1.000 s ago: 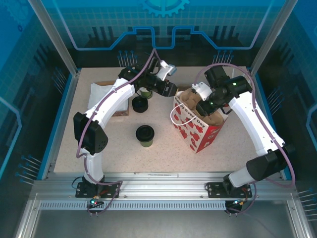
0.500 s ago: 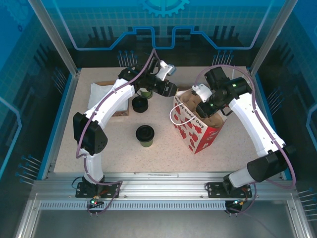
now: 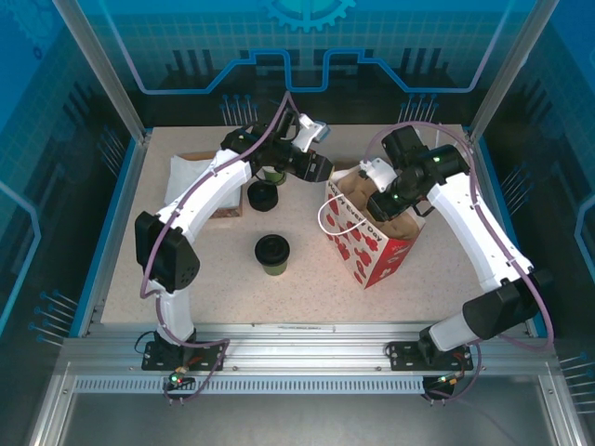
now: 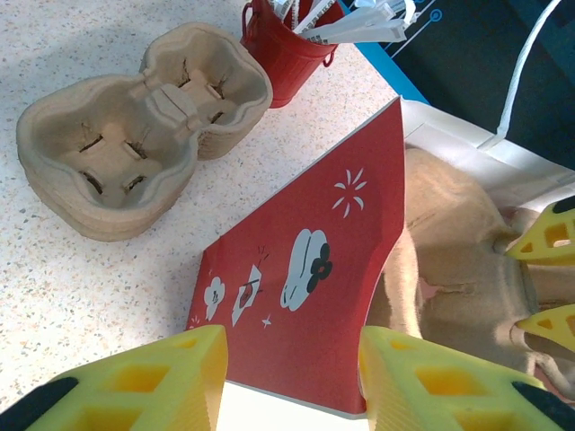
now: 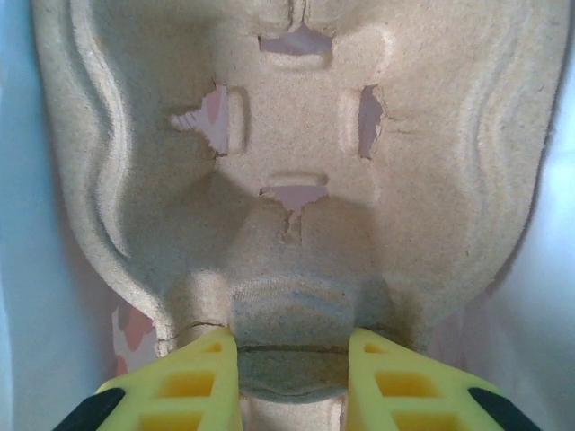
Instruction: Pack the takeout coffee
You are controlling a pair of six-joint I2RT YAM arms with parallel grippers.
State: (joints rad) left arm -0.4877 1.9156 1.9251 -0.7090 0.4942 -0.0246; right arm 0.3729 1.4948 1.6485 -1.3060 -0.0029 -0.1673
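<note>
Red-and-white gift bag (image 3: 372, 243) stands open at mid-right of the table (image 3: 214, 297), same spot as a second ago; change is small: right arm has edged slightly left over the bag mouth, left jaws have spread a touch, nothing else moved. Right gripper (image 5: 289, 341) is down inside the bag, fingers clamped either side of the centre ridge of a pulp cup carrier (image 5: 296, 180), so carrier looks near seated in the bag, release likely next. Left gripper (image 4: 292, 337) hovers at the bag's back-left corner, jaws apart, red bag panel seen through the gap, no grip on it that I can confirm. Takeout coffee (image 3: 272, 254), green cup with black lid, stands upright on the table left of the bag, apart from it and from both grippers, untouched, so packing the drink itself is not yet started. Spare carriers (image 4: 135, 153) and a red bucket (image 4: 287, 54) sit behind the bag. Writing: red lettering on the bag front, "every Day" readable, first word partly under the handle; side panel has white doodles only, no brand legible
</note>
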